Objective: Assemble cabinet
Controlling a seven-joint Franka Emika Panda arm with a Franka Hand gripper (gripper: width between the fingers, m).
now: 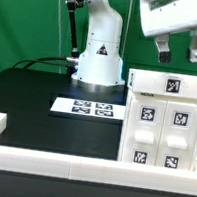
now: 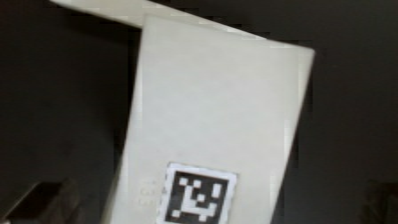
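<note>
Black table point(image 1: 38, 84) under everything, fenced along the near edge and the exterior view's left by a low white border rail point(image 1: 38, 162). Standing on that table at the exterior view's right, just behind the near rail: the cabinet point(image 1: 162, 135), a tall white box of flat panels and small blocks. Closed faces toward the exterior camera, so no telling whether anything sits inside. Upright, squarely set, not tilted. Farther back, toward the middle, the arm's white base point(image 1: 100, 51), well apart from the box.

Above the cabinet, clear of its top face: the gripper point(image 1: 179, 52), hanging in the air against the green backdrop point(image 1: 36, 18). No contact with the box. Fingers point(image 1: 162, 46) spread wide and pointing down, with nothing between them: released and empty. In the wrist view, a long white panel of the cabinet point(image 2: 214, 110) filling the middle, blurred, with dark table on both sides.

Flat on the table, near the base and to the exterior view's left of the cabinet: the marker board point(image 1: 90, 109), apart from the box. Smallest of all, the black-and-white square tags point(image 1: 148, 116): one on the front of the top block, four on the front blocks, one more tag point(image 2: 199, 193) on the panel in the wrist view.
</note>
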